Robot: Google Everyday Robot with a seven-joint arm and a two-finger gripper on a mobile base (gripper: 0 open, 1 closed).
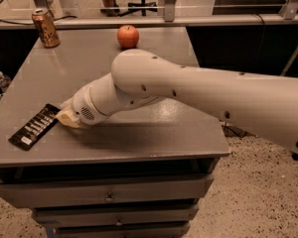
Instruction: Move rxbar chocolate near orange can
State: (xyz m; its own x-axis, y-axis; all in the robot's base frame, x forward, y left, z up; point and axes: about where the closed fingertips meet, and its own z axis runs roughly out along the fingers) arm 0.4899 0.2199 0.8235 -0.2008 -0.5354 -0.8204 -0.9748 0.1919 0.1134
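On the table (154,133), the gripper (65,117) sits at the rxbar chocolate (35,126)'s 2 o'clock end, the orange can (45,28) at its 12, the apple (128,36) at the can's 3.

Red apple (128,35), grey table (188,133), drawers (109,195) beneath

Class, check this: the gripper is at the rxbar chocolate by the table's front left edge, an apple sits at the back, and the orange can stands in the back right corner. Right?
Not quite. The camera view shows the orange can in the back left corner. The rest holds: gripper at the rxbar chocolate front left, apple at the back.
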